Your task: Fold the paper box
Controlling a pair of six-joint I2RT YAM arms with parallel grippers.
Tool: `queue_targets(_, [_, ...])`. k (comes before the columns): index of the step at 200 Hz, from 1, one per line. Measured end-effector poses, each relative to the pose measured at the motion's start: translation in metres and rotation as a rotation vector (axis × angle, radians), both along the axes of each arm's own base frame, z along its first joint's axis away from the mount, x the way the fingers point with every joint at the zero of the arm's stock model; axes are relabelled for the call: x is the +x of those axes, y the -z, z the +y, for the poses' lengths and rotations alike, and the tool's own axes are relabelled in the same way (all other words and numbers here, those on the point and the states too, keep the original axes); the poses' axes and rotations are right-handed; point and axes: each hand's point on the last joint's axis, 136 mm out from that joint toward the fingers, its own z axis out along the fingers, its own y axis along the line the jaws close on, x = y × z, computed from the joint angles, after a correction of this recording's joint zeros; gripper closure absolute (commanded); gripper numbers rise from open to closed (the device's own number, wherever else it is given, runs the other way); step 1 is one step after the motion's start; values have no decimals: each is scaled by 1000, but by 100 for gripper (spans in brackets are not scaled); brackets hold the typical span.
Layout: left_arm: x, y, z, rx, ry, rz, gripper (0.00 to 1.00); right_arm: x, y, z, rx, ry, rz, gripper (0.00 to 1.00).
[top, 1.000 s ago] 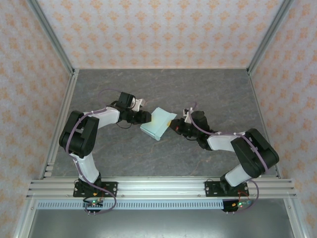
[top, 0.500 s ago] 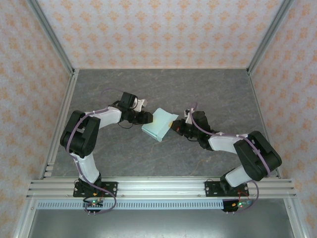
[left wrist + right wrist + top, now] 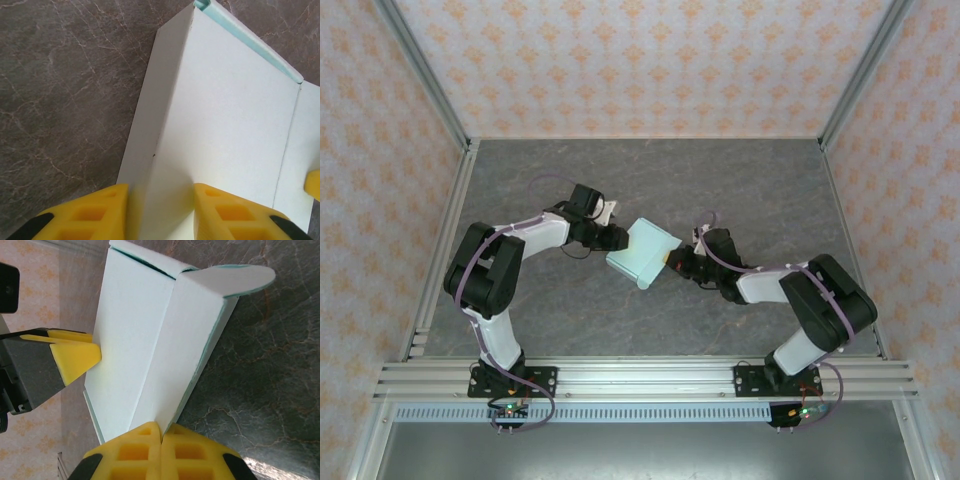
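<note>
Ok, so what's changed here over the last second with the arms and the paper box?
The right arm swung its elbow inward, and the paper box shifted slightly toward the near edge. The left gripper edged in a little. Unchanged: the right gripper stays pinched on the box's fold, and the left's fingers straddle its opposite side.

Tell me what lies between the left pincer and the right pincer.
The paper box spans the gap from left pincer to right pincer, seen in the top external view.

Right hand [image 3: 161, 432] tight, left hand [image 3: 160, 192] half-wide.
</note>
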Motion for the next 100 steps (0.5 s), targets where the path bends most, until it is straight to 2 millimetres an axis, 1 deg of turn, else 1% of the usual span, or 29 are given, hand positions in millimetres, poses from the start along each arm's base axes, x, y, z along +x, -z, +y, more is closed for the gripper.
queue_targets(37, [-3, -1, -2, -22, 2, 16, 70, 1, -7, -3, -39, -8, -24, 98])
queue_targets(64, [-5, 0, -4, -79, -22, 43, 72, 3, -9, -7, -67, -9, -26, 98])
queue_targets(100, [-5, 1, -1, -144, -63, 69, 75, 7, -13, -6, -81, -15, -27, 98])
